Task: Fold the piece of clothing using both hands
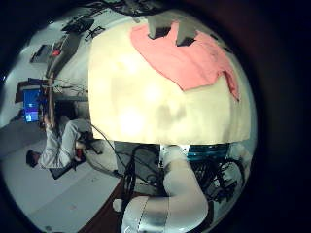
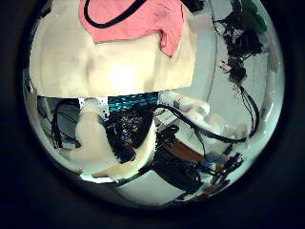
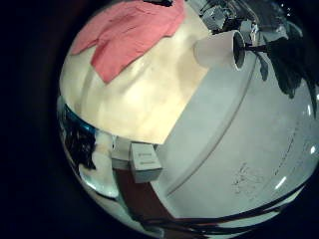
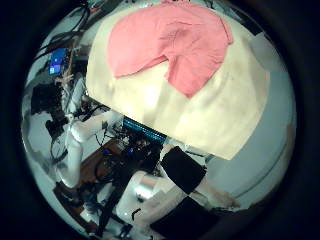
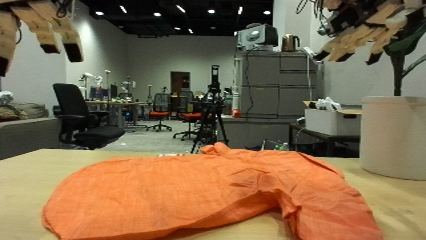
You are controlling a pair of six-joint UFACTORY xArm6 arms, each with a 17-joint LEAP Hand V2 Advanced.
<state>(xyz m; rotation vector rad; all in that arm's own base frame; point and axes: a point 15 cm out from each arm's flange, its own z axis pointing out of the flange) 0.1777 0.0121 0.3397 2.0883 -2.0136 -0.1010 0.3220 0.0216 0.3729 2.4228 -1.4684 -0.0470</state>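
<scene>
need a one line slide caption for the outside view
Orange garment lies spread and rumpled on the table, with the left hand and right hand raised above it, fingers relaxed.

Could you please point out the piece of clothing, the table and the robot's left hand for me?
piece of clothing [image 5: 200,190], outside view, middle of the orange fabric.
table [image 5: 27,170], outside view, bare top beside the garment.
left hand [image 5: 40,25], outside view, its raised fingers.

No readable text, labels or numbers anywhere.
</scene>
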